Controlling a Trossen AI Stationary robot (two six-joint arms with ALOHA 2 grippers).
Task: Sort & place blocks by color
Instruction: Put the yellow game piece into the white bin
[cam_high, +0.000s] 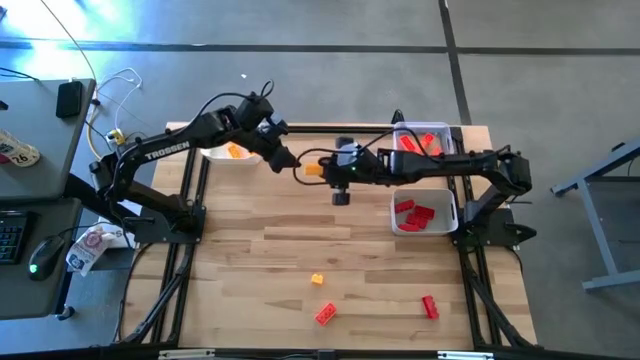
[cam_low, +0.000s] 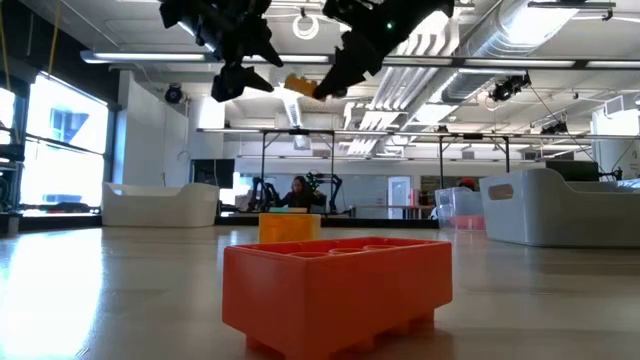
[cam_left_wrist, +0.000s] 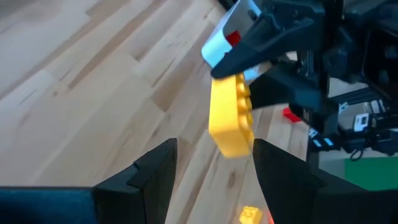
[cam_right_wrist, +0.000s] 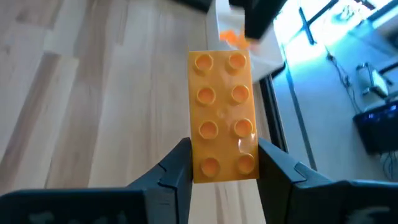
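The wooden surface (cam_high: 300, 240) carries a white tray (cam_high: 425, 212) at 3 o'clock with red blocks (cam_high: 414, 213) in it, a second tray (cam_high: 422, 139) just beyond it at 2 o'clock, also with red pieces, and a third tray (cam_high: 228, 153) at 11 o'clock holding an orange block (cam_high: 236, 151).

Both arms meet high over the far middle of the surface. The right tool (cam_right_wrist: 224, 163) is clenched on an orange-yellow block (cam_right_wrist: 222, 133) — a two-by-four studded brick held by its long sides near one end, so its long axis runs straight out ahead of the fingers. It points toward 9 o'clock, at the left tool (cam_left_wrist: 214, 163). The left tool hangs just beside the brick's free end, released, its fingers spread and the brick not yet between them. By my reading this is a handover: the left arm is the nearer one to the 11 o'clock tray, so it would need to close on the free end across the brick's short width.

Loose on the near surface lie a small yellow block (cam_high: 317, 280), a red block (cam_high: 325, 314) at 6 o'clock and another red block (cam_high: 430, 307) at 5 o'clock.

The left arm reads "TROSSEN" (cam_high: 166, 151).
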